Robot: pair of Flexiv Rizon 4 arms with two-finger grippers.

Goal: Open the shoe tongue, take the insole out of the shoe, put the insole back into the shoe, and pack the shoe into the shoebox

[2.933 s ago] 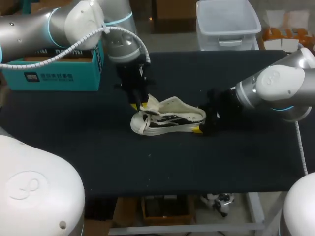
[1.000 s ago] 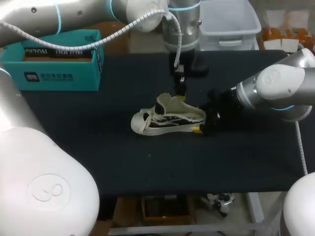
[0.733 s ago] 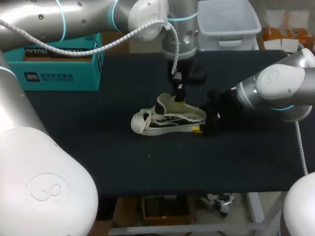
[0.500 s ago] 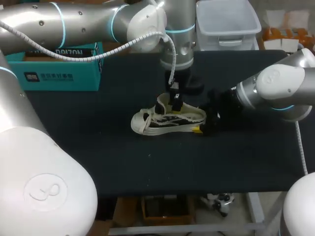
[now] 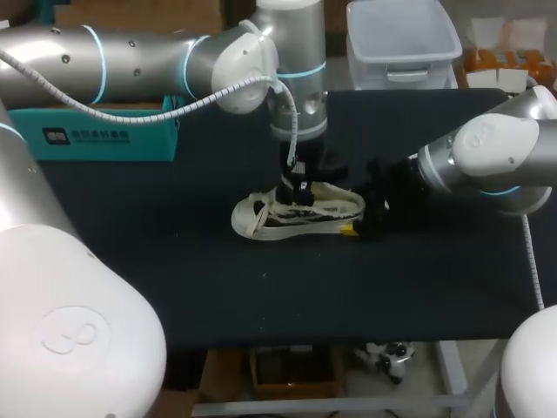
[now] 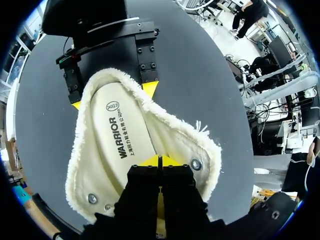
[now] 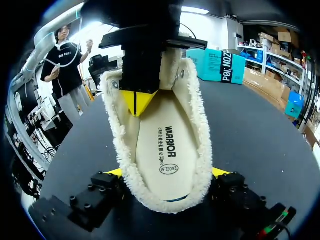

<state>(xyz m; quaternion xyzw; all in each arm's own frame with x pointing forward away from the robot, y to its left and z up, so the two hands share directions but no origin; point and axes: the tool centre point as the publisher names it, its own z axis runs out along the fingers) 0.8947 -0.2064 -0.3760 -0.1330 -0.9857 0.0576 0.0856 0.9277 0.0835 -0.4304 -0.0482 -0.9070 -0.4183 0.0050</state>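
You will find the black table (image 5: pixel 174 252) carrying a teal cardboard shoebox (image 5: pixel 104 139) at its far left, well apart from the cream fleece-edged shoe (image 5: pixel 300 212) at centre. The right gripper (image 7: pixel 167 173) clamps the shoe's heel from both sides. The left gripper (image 6: pixel 160 161), tips together, rests on the cream insole (image 6: pixel 117 135) inside the shoe.

- Head view: high behind the robot, looking down over the table (image 5: pixel 174 287).
- Left wrist view: close above the shoe (image 6: pixel 120 135), looking in.
- Right wrist view: low at its heel, facing along it; all three share it.
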